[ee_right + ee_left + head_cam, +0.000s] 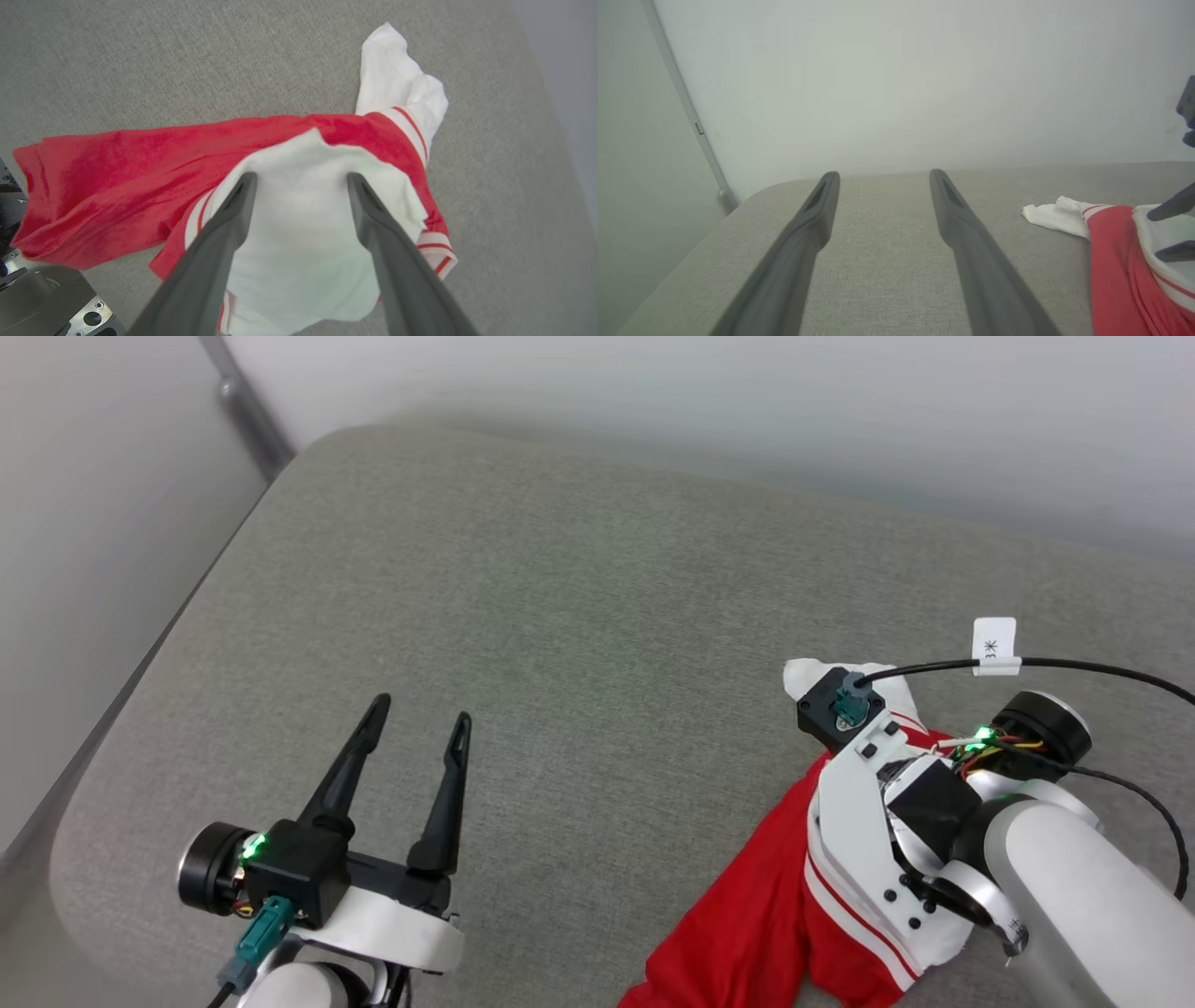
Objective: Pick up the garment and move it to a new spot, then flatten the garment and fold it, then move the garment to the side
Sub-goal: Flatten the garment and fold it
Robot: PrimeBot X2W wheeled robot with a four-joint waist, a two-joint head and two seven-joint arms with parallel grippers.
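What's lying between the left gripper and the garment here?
Nothing but bare grey cushion: the head view shows it running uninterrupted from the open left gripper across to the garment.

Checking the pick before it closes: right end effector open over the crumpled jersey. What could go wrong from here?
1. The right end effector straddles a bunched white panel of the garment; closing may pinch only one layer, or several.
2. The left end effector is open over the cushion, away from the fabric; a one-handed lift would likely leave it hanging twisted.
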